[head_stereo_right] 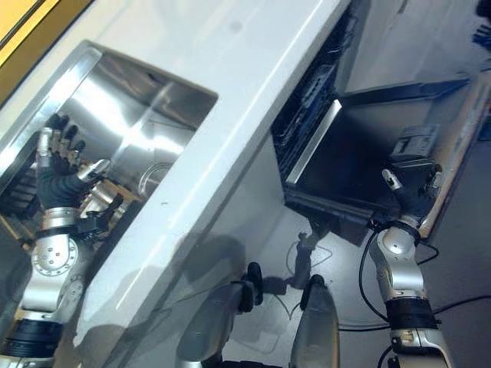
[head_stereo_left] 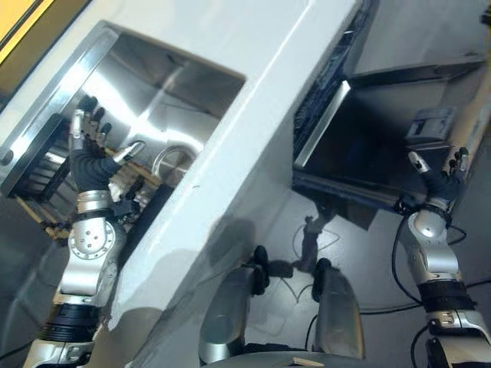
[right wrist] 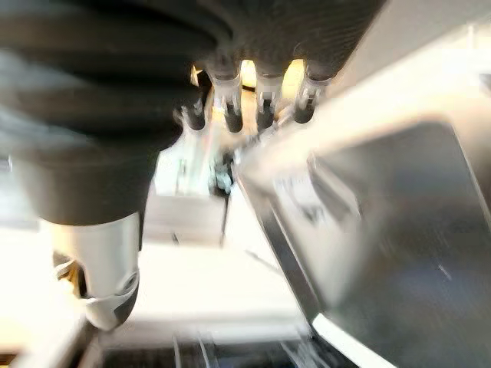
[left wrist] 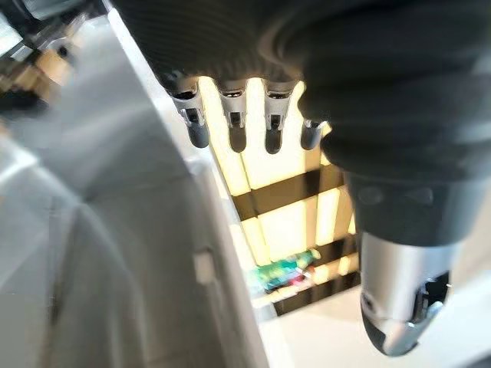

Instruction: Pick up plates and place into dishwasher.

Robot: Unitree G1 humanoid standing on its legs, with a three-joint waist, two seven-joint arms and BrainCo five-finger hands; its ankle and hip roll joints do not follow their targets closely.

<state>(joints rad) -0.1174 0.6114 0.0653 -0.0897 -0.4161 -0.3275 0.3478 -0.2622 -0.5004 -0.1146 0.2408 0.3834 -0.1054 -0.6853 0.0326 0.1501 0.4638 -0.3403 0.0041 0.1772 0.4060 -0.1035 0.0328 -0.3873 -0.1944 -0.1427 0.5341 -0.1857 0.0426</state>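
- Left hand (head_stereo_left: 90, 157) raised over the steel sink (head_stereo_left: 165, 84), at the sink's outer end near the dark rack (head_stereo_left: 42, 165) on its rim. Fingers straight and spread, thumb apart; nothing held. The left wrist view confirms extended fingers with no object between them.
- Right hand (head_stereo_left: 439, 178) out over the lowered dishwasher door (head_stereo_left: 368, 146), near the door's far edge. Fingers relaxed and apart, empty.
- Plates: none clearly seen. A round rimmed shape (head_stereo_left: 175, 162) lies at the sink bottom, just beside the left hand, toward the white counter (head_stereo_left: 253, 115). Could be a plate or the drain; cannot tell.
- Key relation: anything to pick lies on the sink side, below and just counter-ward of the left hand; the left hand is much nearer, the right well apart across the counter.
- Dishwasher opening (head_stereo_left: 326, 84) sits under the counter's front edge, on the right hand's side.
- Judgement: left picks, then a carry across the counter edge toward the door.
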